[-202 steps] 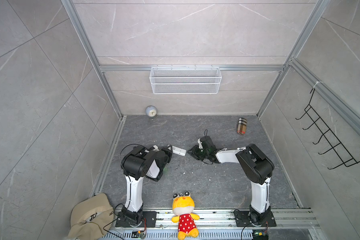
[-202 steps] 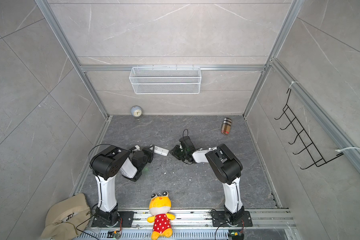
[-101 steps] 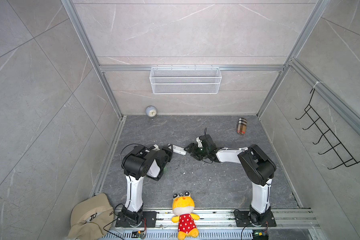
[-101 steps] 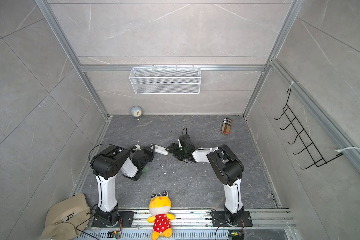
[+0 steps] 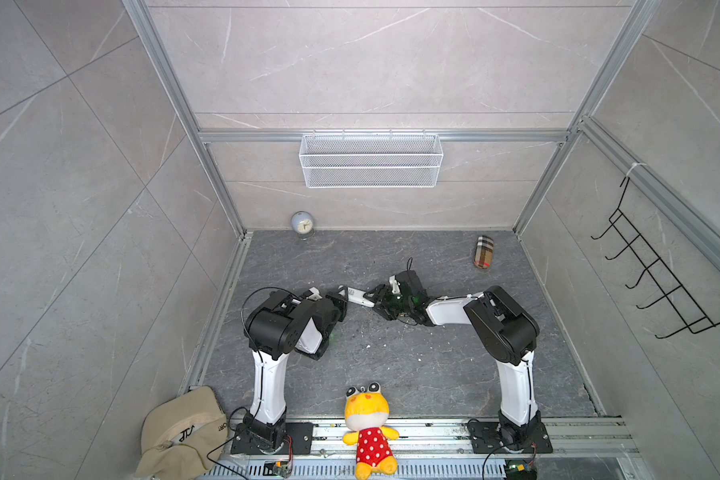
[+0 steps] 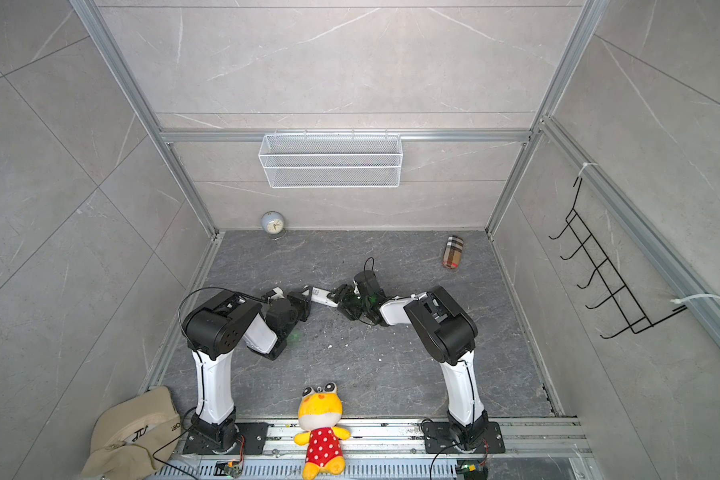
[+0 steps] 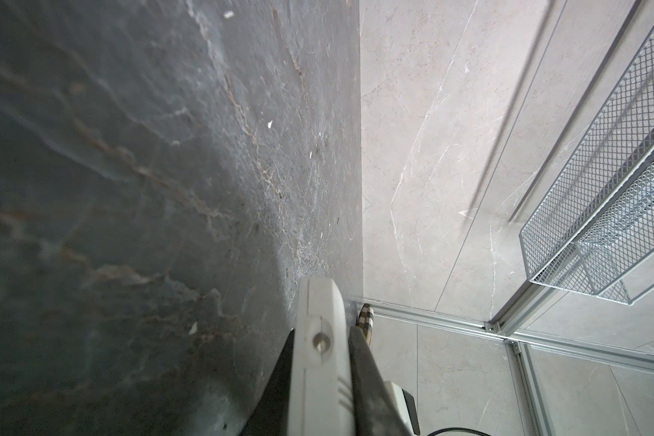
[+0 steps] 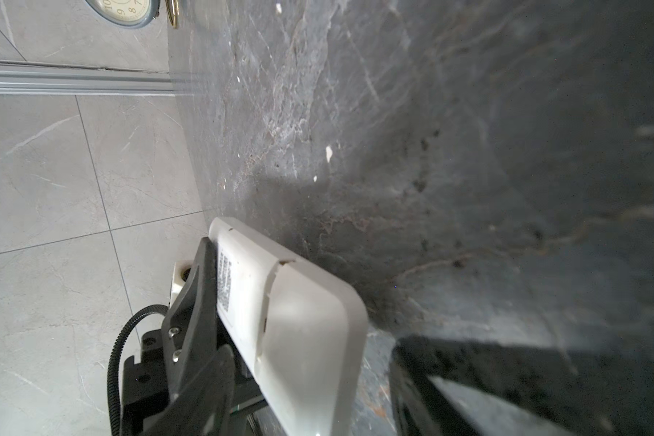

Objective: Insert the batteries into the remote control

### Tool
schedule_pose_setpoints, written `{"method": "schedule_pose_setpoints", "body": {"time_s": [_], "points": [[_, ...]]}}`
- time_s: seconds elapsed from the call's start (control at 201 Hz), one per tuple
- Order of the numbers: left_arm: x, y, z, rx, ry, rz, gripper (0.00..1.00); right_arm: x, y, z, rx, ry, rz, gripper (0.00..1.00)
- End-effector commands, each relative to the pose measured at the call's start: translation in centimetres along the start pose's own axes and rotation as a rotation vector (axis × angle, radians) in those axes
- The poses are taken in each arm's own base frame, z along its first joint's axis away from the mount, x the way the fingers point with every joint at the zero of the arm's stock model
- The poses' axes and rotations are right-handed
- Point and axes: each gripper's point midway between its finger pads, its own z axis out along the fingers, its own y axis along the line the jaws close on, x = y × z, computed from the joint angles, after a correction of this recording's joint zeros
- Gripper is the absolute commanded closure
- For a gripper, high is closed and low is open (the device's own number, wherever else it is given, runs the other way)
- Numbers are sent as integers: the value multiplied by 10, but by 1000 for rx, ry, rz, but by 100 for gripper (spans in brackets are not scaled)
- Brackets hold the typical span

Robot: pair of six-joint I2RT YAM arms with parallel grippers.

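Left wrist view is showing the remote control edge-on: a slim white plastic slab with rounded corners and a fine seam along its side. The left claw is clenching it, one black finger pressing each broad face. In both top views its long axis is running straight out from that claw's tips across the floor, its free end pointing at the right claw. Its plain back, carrying a block of small dark print, is facing upward. Whether it is touching the floor I cannot tell.

In the right wrist view the right claw is standing released. Its dark fingers are straddling the remote's free end, and a clear gap is showing on one side.

Well beyond both claws, a round pale alarm clock is standing against the back wall, and a checked fabric pouch is lying on the dark veined stone floor. A white wire mesh basket is hanging higher up. Behind the claws, at the arm bases, a yellow plush toy in a red dotted dress is sitting beside a beige cap.
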Motion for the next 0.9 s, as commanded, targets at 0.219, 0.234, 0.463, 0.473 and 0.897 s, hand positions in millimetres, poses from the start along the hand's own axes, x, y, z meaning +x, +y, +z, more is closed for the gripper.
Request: {"method": "schedule_pose_setpoints", "body": {"time_s": [0.219,0.234,0.463,0.473,0.897], "points": [[2,-17,0,63,5,-19,100,0,-10,14,23,-9,20,47],[2,-17,-1,63,4,-19,100,0,-10,14,24,-9,20,48],[0,-16,-3,57,-1,-14,100,4,-21,11,48,-9,11,61],[0,-15,-3,57,-1,-14,100,4,-21,10,52,-9,7,63],[-7,0,-11,16,-8,52,100,11,-54,-6,209,8,-84,71]]}}
